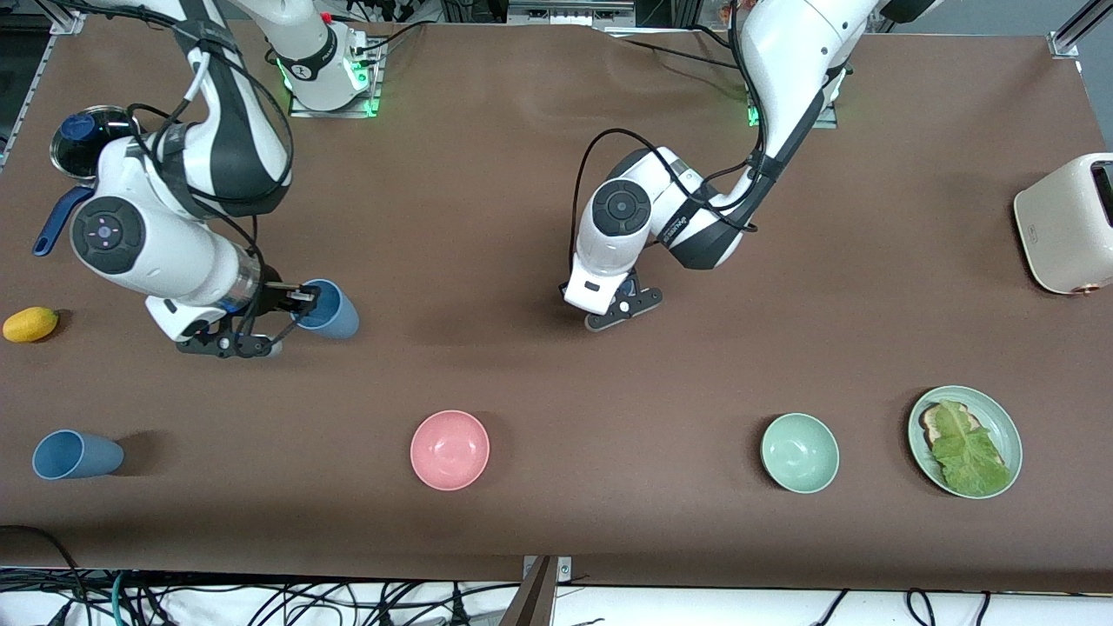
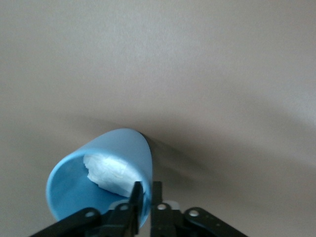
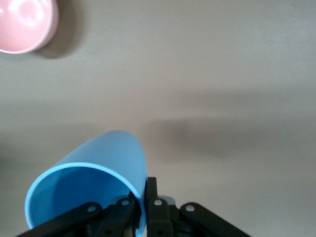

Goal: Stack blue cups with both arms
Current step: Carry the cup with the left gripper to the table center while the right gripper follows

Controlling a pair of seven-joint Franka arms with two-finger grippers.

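Observation:
My right gripper [image 1: 300, 300] is shut on the rim of a mid blue cup [image 1: 335, 311], held tilted on its side high over the table at the right arm's end. In the right wrist view the fingers [image 3: 143, 183] pinch that cup's wall [image 3: 94, 163]. My left gripper [image 1: 622, 309] hangs low over the table's middle. In the left wrist view its fingers [image 2: 147, 185] pinch the wall of a blue cup [image 2: 98, 173] with whitish inside; no cup shows at it in the front view. A greyer blue cup [image 1: 74, 454] lies on its side, nearer the front camera than the right gripper.
A pink bowl [image 1: 449, 449], also in the right wrist view [image 3: 22, 24], a pale green bowl [image 1: 799, 452] and a green plate [image 1: 1000, 417] of toast and lettuce lie near the front edge. A cream toaster [image 1: 1069, 222] stands at the left arm's end; a yellow fruit [image 1: 30, 324] and a dark pan [image 1: 83, 143] lie at the right arm's end.

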